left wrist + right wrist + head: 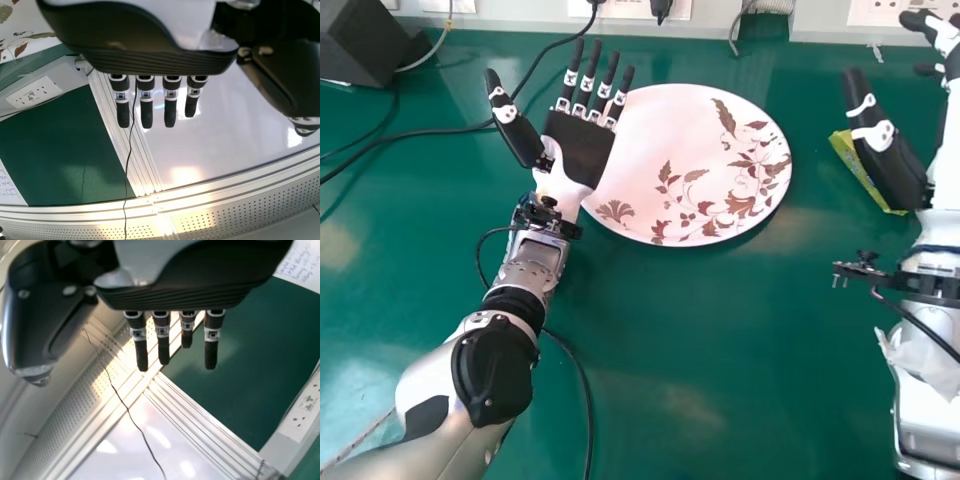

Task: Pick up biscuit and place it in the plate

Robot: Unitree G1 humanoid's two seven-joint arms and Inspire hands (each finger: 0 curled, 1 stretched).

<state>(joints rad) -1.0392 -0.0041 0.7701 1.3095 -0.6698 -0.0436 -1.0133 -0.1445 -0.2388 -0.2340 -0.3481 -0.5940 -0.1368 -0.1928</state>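
The biscuit, presumed to be contained in the small, flat, yellow-green wrapper (856,168), is located on the green bench (720,340) at the robot's right. It is partly hidden in the head view by the thumb of the white-and-black right robot hand (885,150); whether the two are in contact cannot be determined. The fingers of that hand are extended and no grip on the wrapper is observed. The round, pale pink plate with brown leaf decoration (665,130) is positioned to the left of the wrapper, well apart from it. The matching left robot hand (582,150) is held with palm bared and fingers spread, partly overlapping the plate's left side in the head view; nothing is held in it.

The step in hand is judged to be the approach to the pick, with the placing outstanding. The item is assessed as light, with a slick, crinkling skin over a brittle content. A pinch across its narrower width, near mid-length, with thumb and fingers on opposite long edges, is advised. Only light pressure should be applied, as the biscuit may be cracked by squeezing; if caught by one end, the wrapper may be skidded along the bench or twisted loose.
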